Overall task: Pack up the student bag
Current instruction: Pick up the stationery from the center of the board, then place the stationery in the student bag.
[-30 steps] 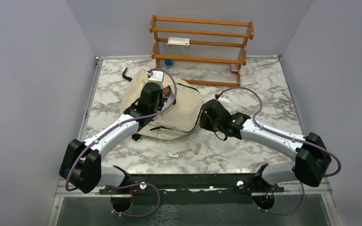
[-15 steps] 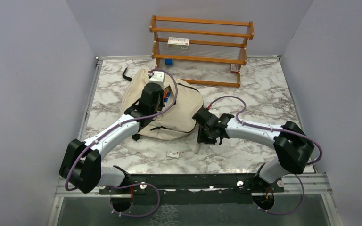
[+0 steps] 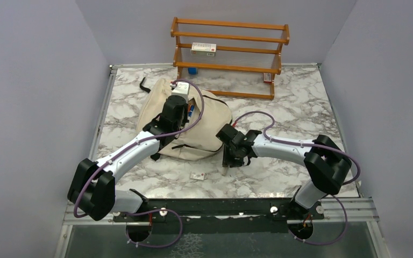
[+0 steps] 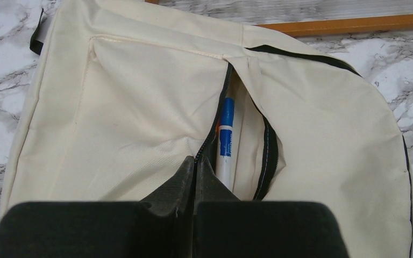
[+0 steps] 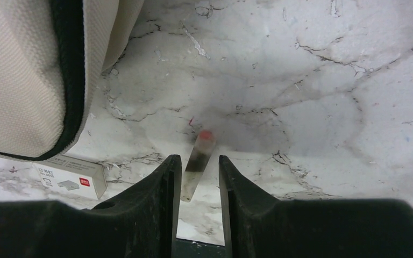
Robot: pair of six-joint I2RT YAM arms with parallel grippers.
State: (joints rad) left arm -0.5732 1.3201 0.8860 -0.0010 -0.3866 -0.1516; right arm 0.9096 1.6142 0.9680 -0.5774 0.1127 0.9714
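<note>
The student bag [image 3: 207,131], cream fabric with black zippers, lies on the marble table left of centre. Its front pocket [image 4: 247,145] gapes, and a white marker with a blue label [image 4: 226,142] sticks out of it. My left gripper [image 4: 194,164] is shut on the pocket's zipper edge, seen from above as the left gripper [image 3: 185,111] over the bag. My right gripper [image 5: 199,161] hangs open just off the bag's near right corner. A small clear tube with a red cap [image 5: 196,161] lies on the table between its fingers, untouched. From above, the right gripper [image 3: 227,161] is over the tube [image 3: 225,171].
A small white box [image 3: 197,176] lies on the table near the bag's front edge, also seen as the white box [image 5: 70,174]. A wooden shelf [image 3: 228,54] at the back holds a white packet [image 3: 203,48], a blue item [image 3: 192,70] and a red-white item [image 3: 267,78].
My right arm swung left and toward the near edge, bringing its open gripper down over the small tube. The left gripper has stayed shut on the pocket edge.
</note>
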